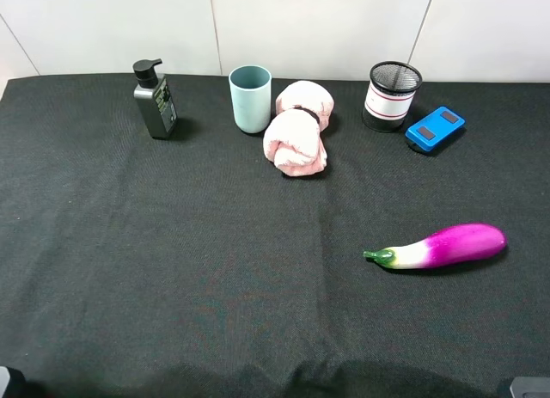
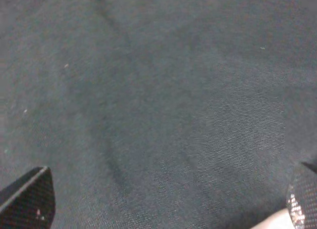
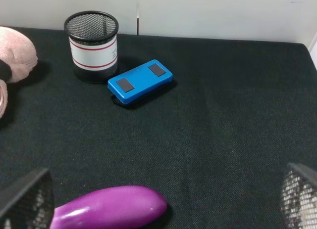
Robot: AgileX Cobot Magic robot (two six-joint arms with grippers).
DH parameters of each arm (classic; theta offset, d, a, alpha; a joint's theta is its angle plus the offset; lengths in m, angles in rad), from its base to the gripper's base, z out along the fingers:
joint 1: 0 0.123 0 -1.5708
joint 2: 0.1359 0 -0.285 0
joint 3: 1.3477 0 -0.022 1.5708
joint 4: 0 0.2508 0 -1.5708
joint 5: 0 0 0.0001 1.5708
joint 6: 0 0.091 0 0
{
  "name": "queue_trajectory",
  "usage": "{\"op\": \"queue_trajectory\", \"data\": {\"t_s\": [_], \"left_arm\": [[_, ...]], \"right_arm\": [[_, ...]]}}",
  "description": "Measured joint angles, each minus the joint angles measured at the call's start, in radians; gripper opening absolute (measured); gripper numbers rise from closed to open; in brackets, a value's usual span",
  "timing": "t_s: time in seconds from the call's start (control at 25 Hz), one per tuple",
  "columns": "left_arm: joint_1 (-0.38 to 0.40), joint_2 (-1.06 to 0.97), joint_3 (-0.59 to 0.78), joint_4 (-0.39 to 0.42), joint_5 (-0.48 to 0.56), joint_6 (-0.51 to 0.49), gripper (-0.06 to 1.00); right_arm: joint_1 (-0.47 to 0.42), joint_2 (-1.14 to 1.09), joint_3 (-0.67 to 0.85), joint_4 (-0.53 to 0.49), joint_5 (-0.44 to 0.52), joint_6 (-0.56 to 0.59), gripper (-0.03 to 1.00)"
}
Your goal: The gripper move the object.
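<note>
Overhead alone showed pale teal cup (image 1: 250, 98) upright, slightly left of centre, between pump bottle (image 1: 155, 100) and pink towel (image 1: 297, 127). Left end effector (image 2: 168, 204): released, empty, only black cloth surface (image 2: 158, 90) below. Right end effector (image 3: 163, 202): released, above eggplant (image 3: 111, 207); mesh holder (image 3: 92, 46), blue box (image 3: 140, 81) beyond. White wall behind.

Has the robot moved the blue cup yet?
Not yet, it seems. The cup stands untouched at the back of the table, between the pump bottle and the pink towel. Neither tool holds anything; both sit open, far from it. Reaching, gripping and moving all remain.
</note>
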Motion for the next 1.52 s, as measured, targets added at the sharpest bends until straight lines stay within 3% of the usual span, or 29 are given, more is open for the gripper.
{"op": "queue_trajectory", "data": {"t_s": [0.36,0.52,1.52], "left_arm": [[0.200,-0.210,0.085,0.014,-0.069,0.013,0.99],[0.251,-0.279,0.089,0.022,-0.069,0.055,0.99],[0.269,-0.359,0.098,0.023,-0.062,0.067,0.99]], "right_arm": [[0.000,0.000,0.000,0.000,0.000,0.000,0.69],[0.000,0.000,0.000,0.000,0.000,0.000,0.69],[0.000,0.000,0.000,0.000,0.000,0.000,0.69]]}}
